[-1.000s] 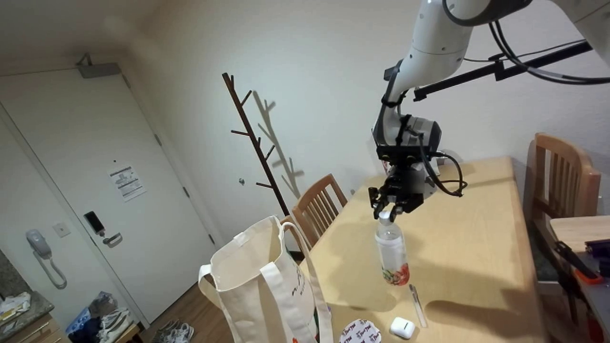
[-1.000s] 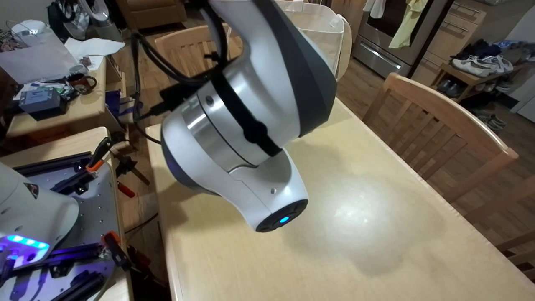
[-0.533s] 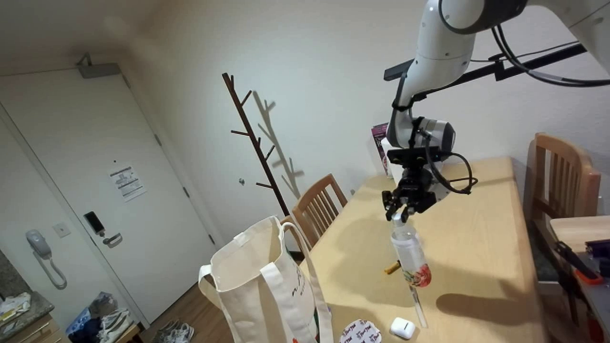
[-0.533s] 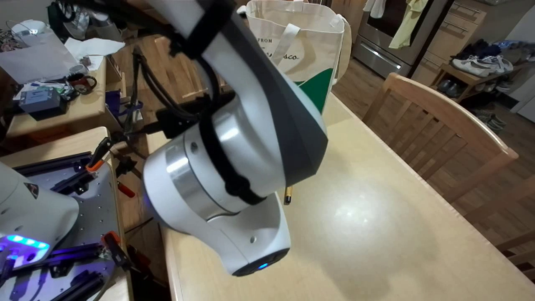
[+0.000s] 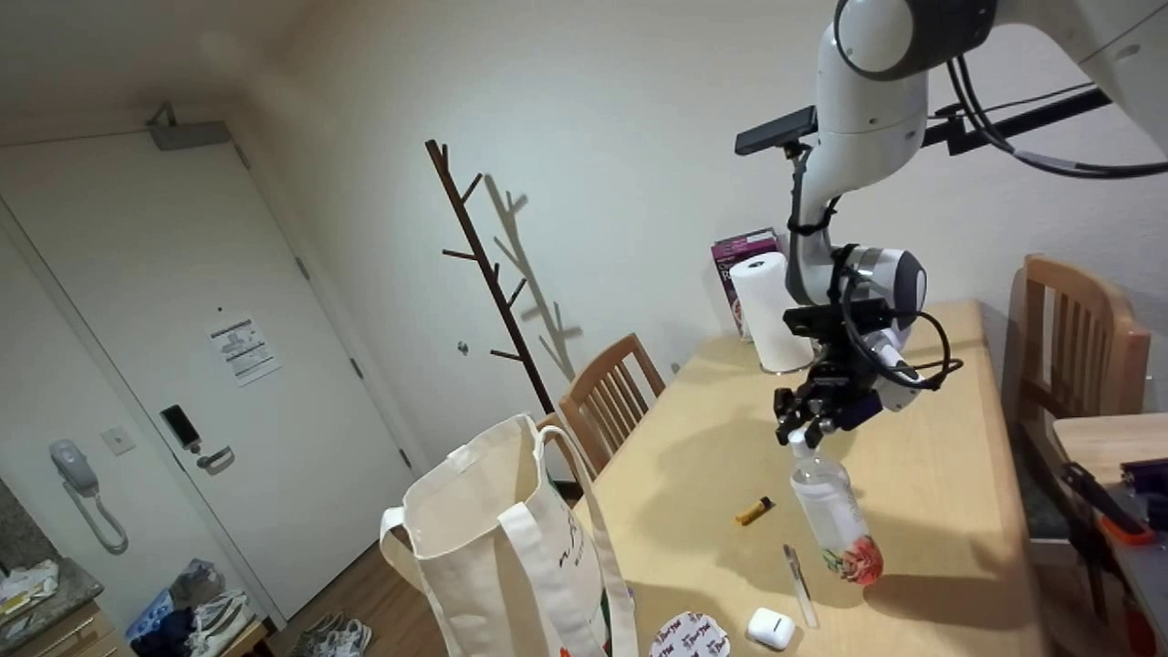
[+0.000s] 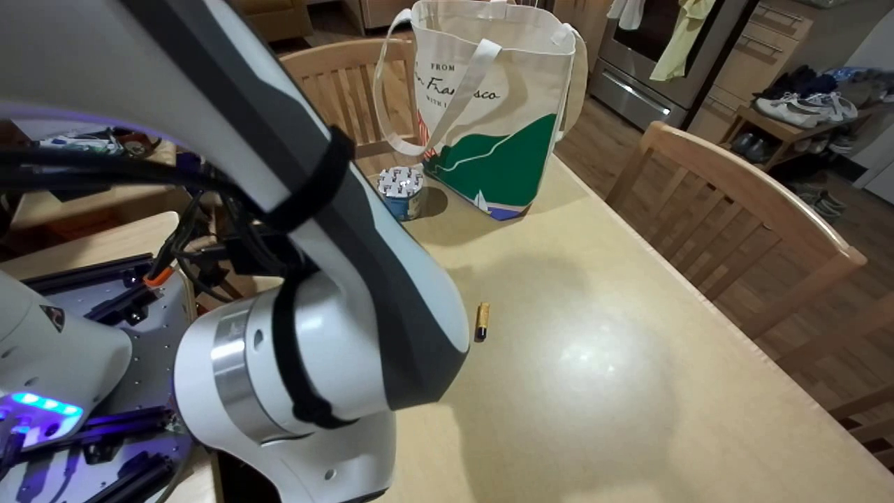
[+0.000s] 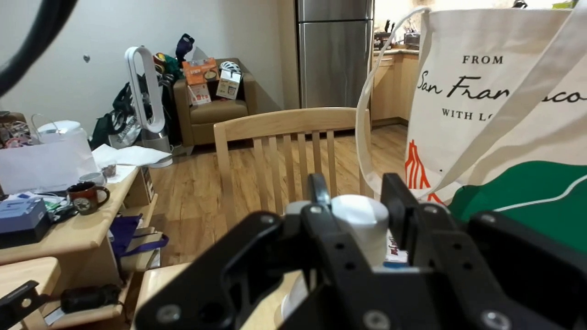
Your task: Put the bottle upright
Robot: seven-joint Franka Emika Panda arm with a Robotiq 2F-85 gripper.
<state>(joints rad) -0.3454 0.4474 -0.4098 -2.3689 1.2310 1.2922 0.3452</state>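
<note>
the bottle (image 5: 830,511) stood cap up, base down, on the counter (image 5: 940,447) or just above it, with the pen (image 5: 800,589) near its base. the pincer (image 5: 797,434) was narrow, its fingers (image 7: 332,243) on either side of the white cap (image 7: 360,208) and gripping it. so the grasp looked done, and, by my reading, most of the righting too: the bottle leaned in an exterior view, but the paper towel roll (image 5: 769,310) leaned a similar way there, so much of that slant likely belonged to the view. whether the base touched was not certain; a dark shadow (image 5: 949,599) began right beside it. in an exterior view the arm (image 6: 412,300) loomed large and the bottle did not show. what was left, i judged, was to settle the base flat, ease the fingers off the cap and back away without tipping it.
</note>
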